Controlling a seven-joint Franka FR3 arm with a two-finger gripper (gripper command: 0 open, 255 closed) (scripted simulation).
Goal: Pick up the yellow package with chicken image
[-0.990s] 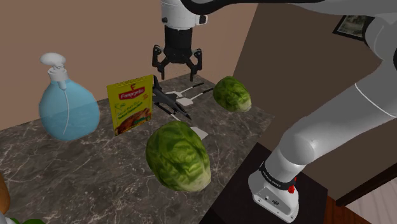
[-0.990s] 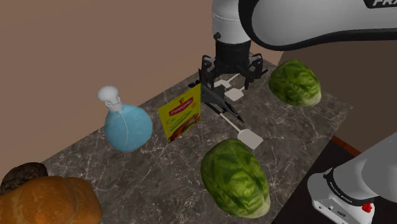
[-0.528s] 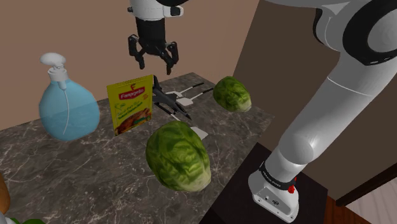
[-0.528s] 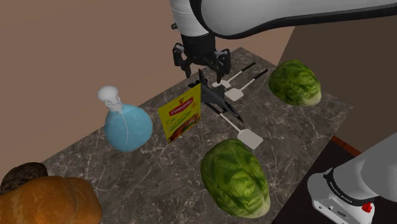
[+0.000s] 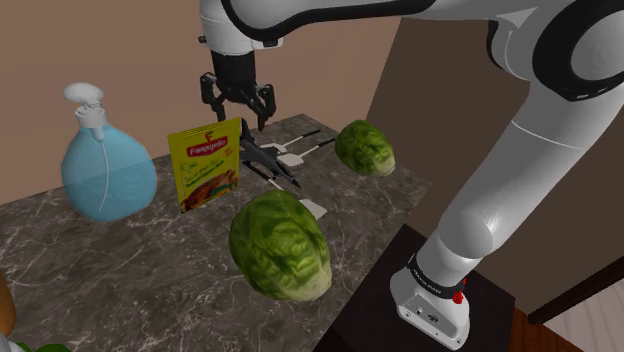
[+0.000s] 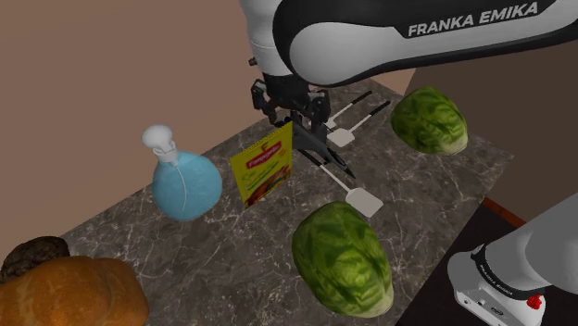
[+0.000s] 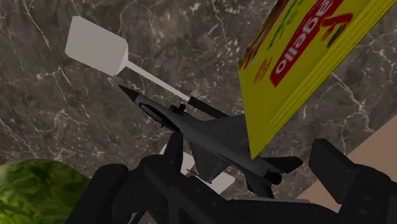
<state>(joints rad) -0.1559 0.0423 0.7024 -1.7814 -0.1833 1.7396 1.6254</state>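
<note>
Arm [image 5: 530,170]: smooth, rounded white casing with a glossy finish. Joint [image 5: 585,50]: dark grey to black ring set into the white shell. Lettering [image 6: 472,18]: "FRANKA EMIKA" in white capitals on a dark section of the upper link. Base [image 5: 432,305]: white flared foot under a black collar, with a small red mark [image 5: 459,296] at its side. Gripper [image 5: 238,112]: all black, angular body, two blocky fingers [image 7: 347,178].

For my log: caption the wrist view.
Open hand hovering over grey model jet, yellow package beside it on marbled counter.
</note>
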